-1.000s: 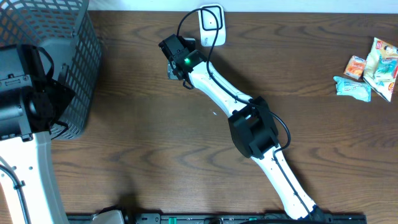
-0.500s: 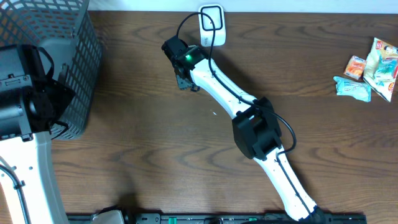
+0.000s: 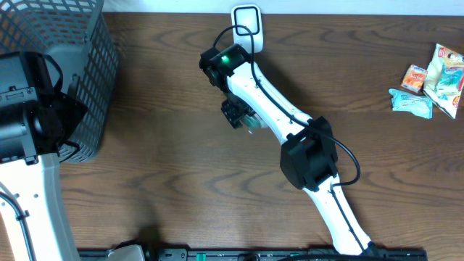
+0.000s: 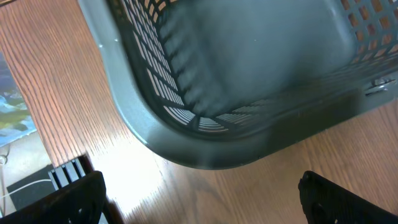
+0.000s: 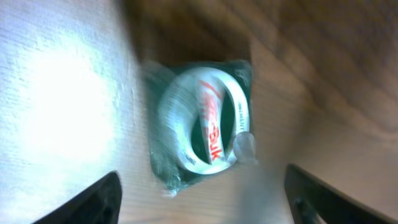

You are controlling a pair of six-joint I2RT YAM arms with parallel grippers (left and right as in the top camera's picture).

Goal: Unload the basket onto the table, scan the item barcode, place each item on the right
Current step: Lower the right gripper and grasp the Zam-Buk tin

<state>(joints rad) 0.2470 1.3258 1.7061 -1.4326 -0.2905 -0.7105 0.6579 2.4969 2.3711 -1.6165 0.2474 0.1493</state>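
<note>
Green packet point(image 5: 199, 124) lies loose near the white scanner point(image 3: 246, 25) (scan likely pending). Right fingers point(image 5: 93, 196) stand apart over it; left fingers point(image 4: 68, 199) stand apart by the basket.

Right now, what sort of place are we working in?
Probably a mock shop checkout: a grey mesh basket, a white device, likely the scanner, and snack packets on a wooden table.
</note>
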